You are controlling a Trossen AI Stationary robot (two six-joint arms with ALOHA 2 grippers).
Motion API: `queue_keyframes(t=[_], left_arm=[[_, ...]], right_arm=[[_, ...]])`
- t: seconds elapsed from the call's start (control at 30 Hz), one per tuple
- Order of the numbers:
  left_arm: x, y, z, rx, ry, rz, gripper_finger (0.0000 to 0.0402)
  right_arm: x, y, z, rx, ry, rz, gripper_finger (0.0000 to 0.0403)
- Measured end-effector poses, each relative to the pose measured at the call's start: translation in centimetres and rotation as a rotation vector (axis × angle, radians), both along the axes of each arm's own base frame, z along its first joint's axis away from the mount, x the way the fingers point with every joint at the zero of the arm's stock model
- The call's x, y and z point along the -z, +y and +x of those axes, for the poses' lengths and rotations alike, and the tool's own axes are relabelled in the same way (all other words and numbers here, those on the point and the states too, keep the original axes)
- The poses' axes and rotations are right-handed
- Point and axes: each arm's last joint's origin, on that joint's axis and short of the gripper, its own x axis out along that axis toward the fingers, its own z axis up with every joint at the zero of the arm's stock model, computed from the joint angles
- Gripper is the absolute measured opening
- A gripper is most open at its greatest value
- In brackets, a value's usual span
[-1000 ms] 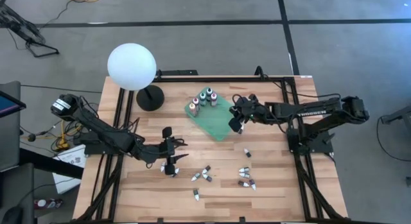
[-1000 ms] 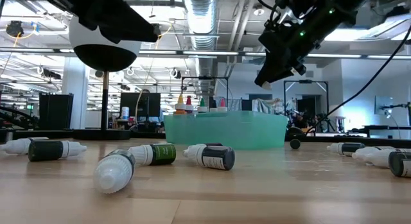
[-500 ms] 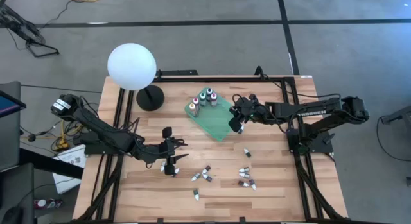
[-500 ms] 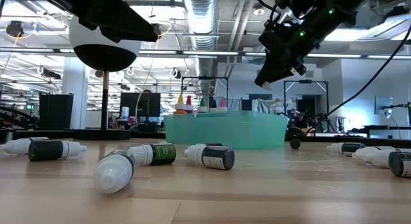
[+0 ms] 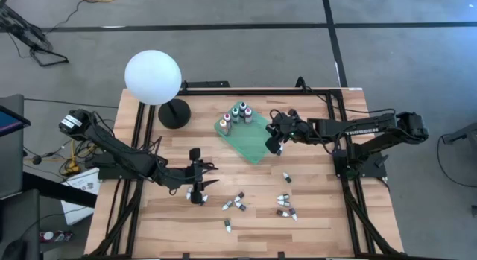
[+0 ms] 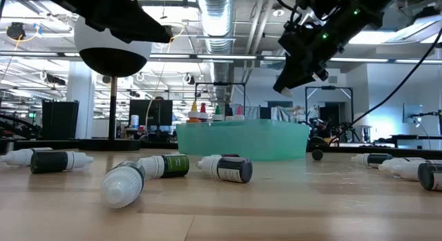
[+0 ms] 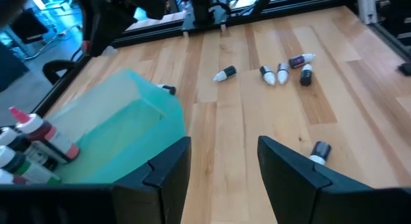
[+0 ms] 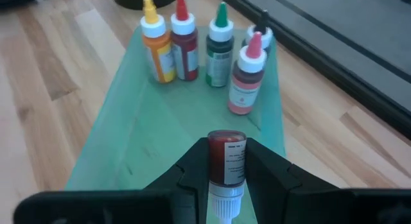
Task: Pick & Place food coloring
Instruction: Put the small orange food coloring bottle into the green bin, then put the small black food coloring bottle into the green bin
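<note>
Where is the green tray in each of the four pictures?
High view: the green tray lies mid-table, right of the white globe lamp.
Low view: the tray sits centre, at the back, behind the lying bottles.
Left wrist view: the tray is at the left.
Right wrist view: the tray fills the middle, below the right gripper, which holds a red bottle.
Shared landmark: the upright bottles standing in the tray.

A white globe lamp [image 5: 153,77] stands on a round black base [image 5: 174,113] at the far left part of the wooden counter [image 5: 253,215]. A green square tray [image 5: 253,144] sits turned at an angle near the counter's far middle. Black metal framing [image 5: 223,86] borders the counter, on a grey floor [image 5: 246,44].
</note>
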Motion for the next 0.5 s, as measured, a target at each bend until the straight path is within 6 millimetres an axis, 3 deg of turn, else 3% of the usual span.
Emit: queue_keyframes(t=[0.13,0.37,0.5], left_arm=[[0.0,-0.1,0.0,0.017,0.002,-0.001,0.0174],[0.0,-0.1,0.0,0.028,0.005,-0.006,0.0174],[0.0,-0.1,0.0,0.035,0.009,-0.008,0.0174]], right_arm=[[0.2,-0.3,0.5,-0.027,-0.016,-0.001,0.0085],[3.2,-1.1,2.0,-0.034,0.073,0.015,0.0127],[4.0,-1.5,2.7,-0.026,0.106,0.020,0.0147]])
